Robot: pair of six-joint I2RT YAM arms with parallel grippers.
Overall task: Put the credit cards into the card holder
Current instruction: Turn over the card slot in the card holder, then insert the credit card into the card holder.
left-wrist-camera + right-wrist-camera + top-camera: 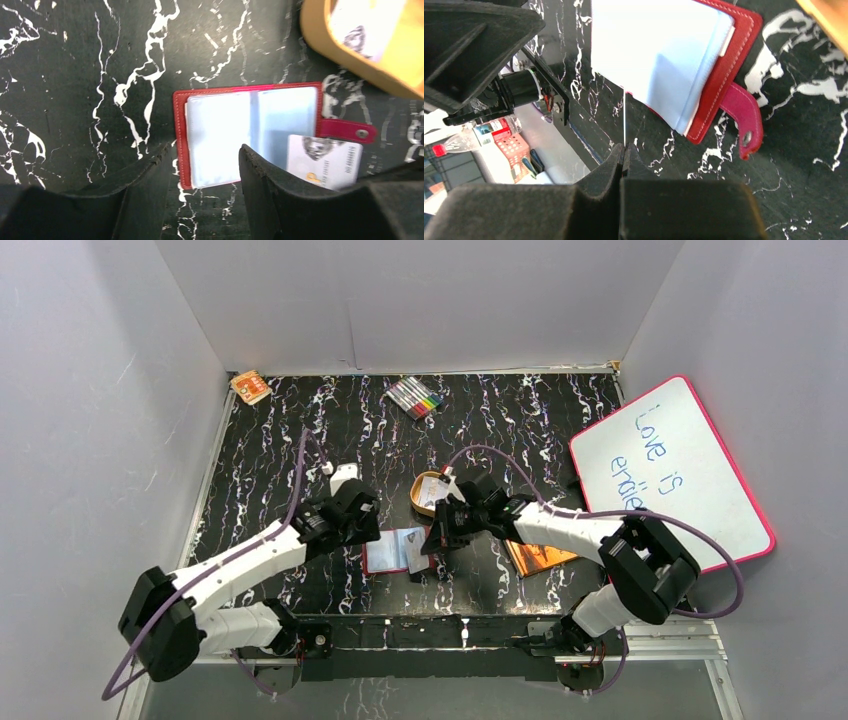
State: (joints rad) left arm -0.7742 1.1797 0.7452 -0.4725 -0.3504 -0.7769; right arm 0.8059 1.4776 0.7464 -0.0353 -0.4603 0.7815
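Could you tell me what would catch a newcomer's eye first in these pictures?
The open red wallet stands out on the black marbled table, near its front edge. The right gripper pinches a white card beside the wallet's tab, and a pink-framed whiteboard with blue handwriting sits at the right.

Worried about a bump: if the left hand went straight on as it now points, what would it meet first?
Probably the open red folding wallet, at its pale-blue clear sleeves; depth is unclear.
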